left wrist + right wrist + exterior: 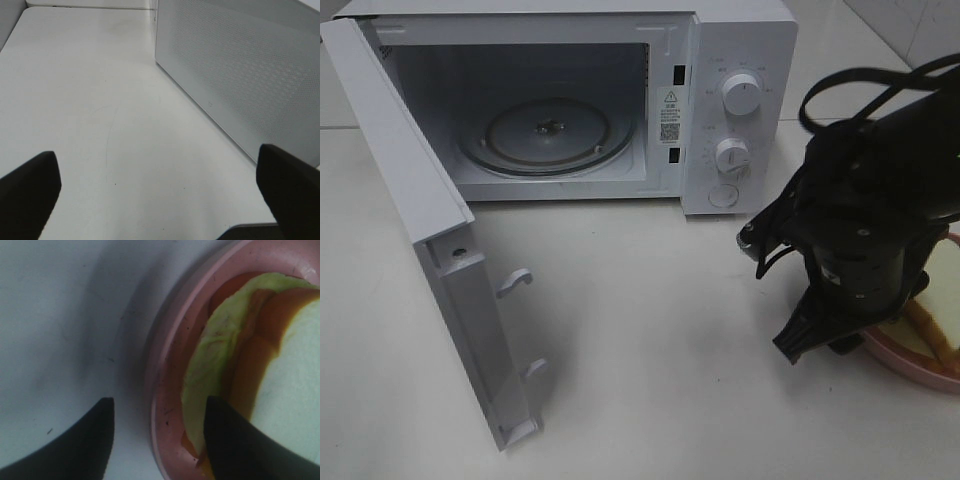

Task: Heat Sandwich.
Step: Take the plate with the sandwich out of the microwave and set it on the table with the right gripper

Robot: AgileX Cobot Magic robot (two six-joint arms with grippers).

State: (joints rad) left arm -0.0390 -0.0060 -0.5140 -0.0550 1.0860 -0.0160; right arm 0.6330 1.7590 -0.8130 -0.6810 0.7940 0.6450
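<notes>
The sandwich (942,300), white bread with tan crust and a pale green filling, lies on a round pink plate (910,362) at the right edge of the table. My right gripper (813,345) hangs low over the plate's left rim. In the right wrist view the right gripper (157,435) is open. One of its fingers (85,440) is outside the plate rim (162,390) and the other is over the sandwich (285,390). Whether they touch anything I cannot tell. My left gripper (160,195) is open and empty above bare table; it is out of the exterior view.
The white microwave (740,60) stands at the back with its door (430,250) swung wide open to the front left. Its glass turntable (545,135) is bare. A white dotted microwave panel (240,65) stands close beside the left gripper.
</notes>
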